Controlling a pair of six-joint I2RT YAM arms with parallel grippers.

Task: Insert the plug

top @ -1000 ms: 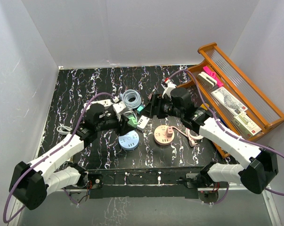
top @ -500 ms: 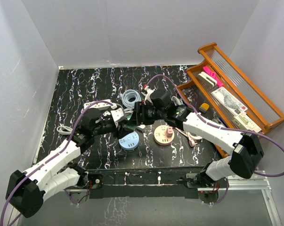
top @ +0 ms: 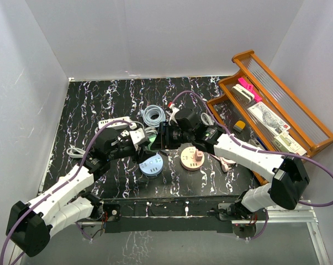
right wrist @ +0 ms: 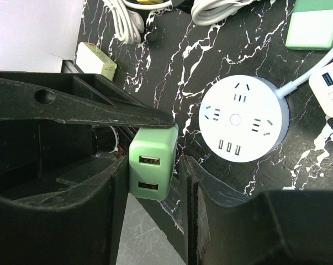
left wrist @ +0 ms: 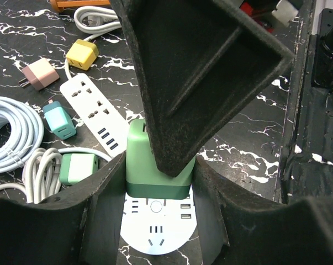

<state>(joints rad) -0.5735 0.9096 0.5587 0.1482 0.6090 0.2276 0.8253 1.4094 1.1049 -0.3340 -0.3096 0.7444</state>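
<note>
A light green plug adapter (top: 153, 143) is held in the air over the round blue power strip (top: 151, 165). My left gripper (top: 146, 141) is shut on it. In the left wrist view the plug (left wrist: 158, 165) fills the gap between my left gripper's (left wrist: 159, 168) fingers, above the strip's white face (left wrist: 158, 234). My right gripper (top: 162, 138) meets it from the right. In the right wrist view the plug (right wrist: 151, 163), USB ports showing, sits between my right gripper's (right wrist: 153, 168) jaws, touching one finger with a small gap to the other. The strip (right wrist: 243, 118) lies beyond.
A round pink power strip (top: 192, 158) with a plug in it lies to the right. A wooden rack (top: 276, 110) stands at the far right. A coiled white cable (top: 154, 115), a long white power strip (left wrist: 94, 113) and several small adapters, one yellow (left wrist: 82, 53), lie behind.
My right arm has swung left from beside the pink strip to the left gripper, and its jaws now stand round the green plug. My left gripper has shifted slightly, still holding the plug.
</note>
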